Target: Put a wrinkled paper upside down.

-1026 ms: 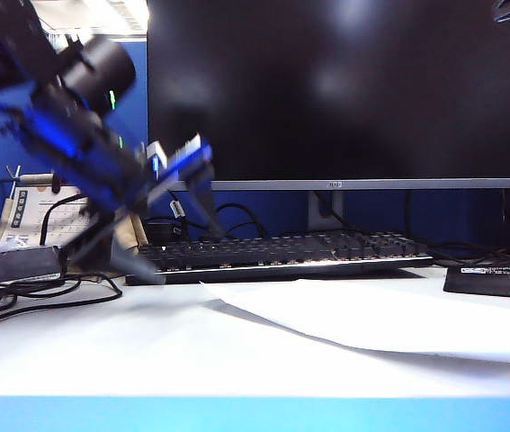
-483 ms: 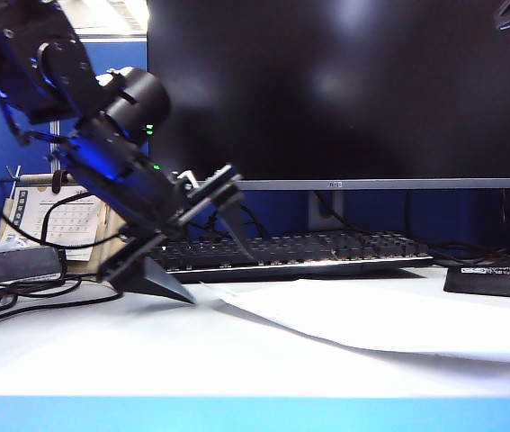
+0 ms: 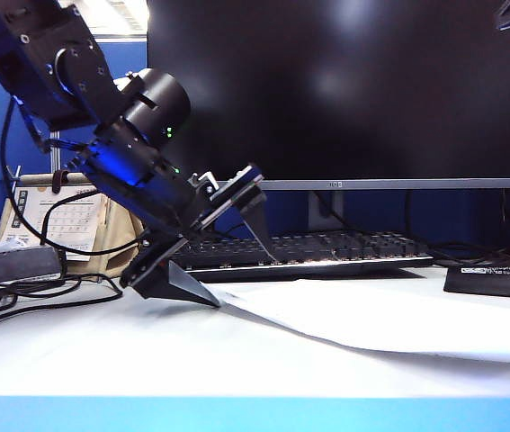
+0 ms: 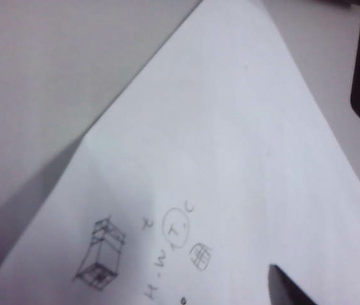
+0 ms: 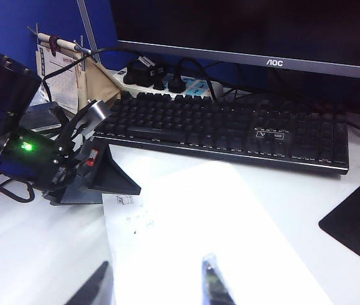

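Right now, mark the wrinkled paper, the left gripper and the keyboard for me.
wrinkled paper (image 3: 389,319), exterior view, on the flat middle of the sheet.
left gripper (image 3: 237,265), exterior view, midway between its open fingertips, at the paper's left corner.
keyboard (image 5: 230,130), right wrist view, on the middle key rows.

1. Wrinkled paper (image 3: 389,319): thin white sheet, matt, lightly creased; pencil-like sketches and letters on its upper face (image 4: 167,248).
2. Table (image 3: 102,351): smooth white top, low sheen, pale blue front edge.
3. Left gripper (image 3: 228,247), jaws spread by the sheet's corner: fingers of matt black plastic; the bar carrying them looks like bare metal; housing dark with a blue gloss.
4. Right gripper (image 5: 154,286), jaws parted above the sheet: dark fingertips, blurred, finish unclear.
5. Keyboard (image 5: 224,127): black plastic, matt keys.
6. Monitor (image 3: 340,90): glossy black screen with soft reflections, silver-grey lower trim.
7. Calendar (image 3: 57,220): printed paper on a beige stand.
8. Cables (image 3: 21,292): black, smooth sheath.
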Controlling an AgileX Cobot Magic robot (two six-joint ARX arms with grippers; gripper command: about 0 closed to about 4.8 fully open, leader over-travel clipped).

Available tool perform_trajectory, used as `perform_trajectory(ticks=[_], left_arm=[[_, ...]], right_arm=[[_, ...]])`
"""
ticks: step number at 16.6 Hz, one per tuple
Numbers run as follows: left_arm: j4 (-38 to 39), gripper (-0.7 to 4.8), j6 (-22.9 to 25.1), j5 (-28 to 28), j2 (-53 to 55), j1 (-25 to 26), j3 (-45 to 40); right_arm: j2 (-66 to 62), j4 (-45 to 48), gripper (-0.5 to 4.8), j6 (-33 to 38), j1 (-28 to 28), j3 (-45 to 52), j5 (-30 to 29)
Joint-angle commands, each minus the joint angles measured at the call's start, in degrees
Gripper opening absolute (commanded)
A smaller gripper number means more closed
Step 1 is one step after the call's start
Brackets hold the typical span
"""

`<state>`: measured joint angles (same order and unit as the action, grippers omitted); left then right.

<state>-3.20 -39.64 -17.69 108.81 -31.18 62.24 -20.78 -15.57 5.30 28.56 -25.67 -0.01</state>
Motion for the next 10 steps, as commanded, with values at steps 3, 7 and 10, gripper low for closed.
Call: perform_trajectory(ticks=[3,7,10], left_arm=[[-0.35,4.79,-0.26,0.96,2.27,-0.76,0.11],[-0.52,1.21,-0.24,-0.81,2.36,-0.81,0.11],[-0.74,-0.04,-0.15,-1.86,2.36,-0.81,0.11]], right_arm=[[0.02,0.79,1.81,0.07,0.00,-0.22,0.07],[0.02,0.81,1.81,0.07,-0.02,-0.22,0.07],[0.02,0.81,1.81,0.07,0.00,-0.22,0.07]])
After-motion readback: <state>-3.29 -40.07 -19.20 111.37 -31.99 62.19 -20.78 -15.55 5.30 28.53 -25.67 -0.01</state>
